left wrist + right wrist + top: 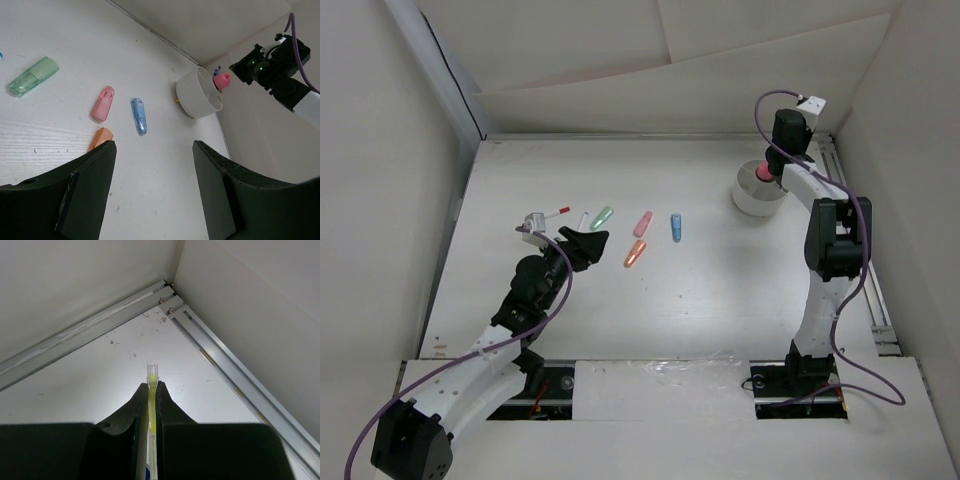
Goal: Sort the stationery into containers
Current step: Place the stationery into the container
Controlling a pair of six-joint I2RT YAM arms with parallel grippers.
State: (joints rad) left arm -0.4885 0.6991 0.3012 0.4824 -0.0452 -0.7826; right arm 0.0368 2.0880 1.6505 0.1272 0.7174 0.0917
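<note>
Holding left hand (588, 243) wide, empty, over white worktop (720, 290) centre-left; pinching yellow pen (151, 370) in right hand (151, 386), facing white walls (75, 280), rail (225, 365).

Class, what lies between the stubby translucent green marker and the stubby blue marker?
A stubby pink marker, touching neither the green marker nor the blue marker; the top view shows it, the left wrist view too.

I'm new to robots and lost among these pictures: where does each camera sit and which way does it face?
Top external: above, behind the arms, looking down at the table; both arms show.
Left wrist: low, facing the white cup; its open fingers show.
Right wrist: facing the corner rail; its fingers pinch a thin yellow pen.
Shared: the first two show the cup.
</note>
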